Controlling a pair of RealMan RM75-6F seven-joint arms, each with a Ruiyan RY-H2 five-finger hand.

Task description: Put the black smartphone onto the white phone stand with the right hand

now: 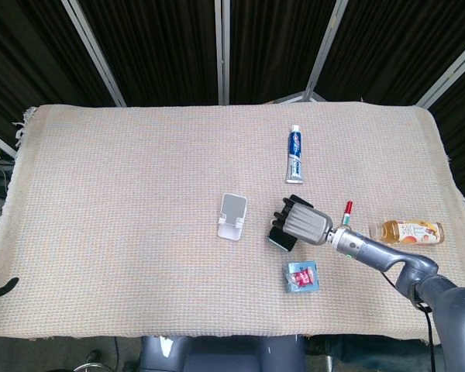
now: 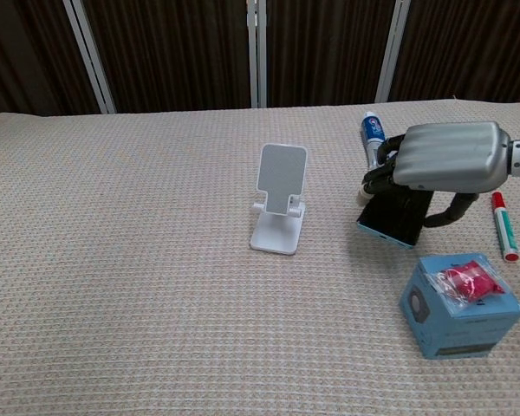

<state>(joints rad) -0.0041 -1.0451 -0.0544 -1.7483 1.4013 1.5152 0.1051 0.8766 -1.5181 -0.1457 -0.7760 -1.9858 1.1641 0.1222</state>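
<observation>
Beige woven cloth is covering the surface [image 1: 124,194]. On it, the right robot hand [image 2: 446,158] is gripping the phone [image 2: 394,218], fingers wrapped over its left edge, holding it tilted up, just right of the stand [image 2: 280,199]. The left robot hand is staying idle at the far left.

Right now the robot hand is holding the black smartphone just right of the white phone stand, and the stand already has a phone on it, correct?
Not quite: the white phone stand is empty, as the chest view shows. The right robot hand does hold the black smartphone just right of it.
</observation>
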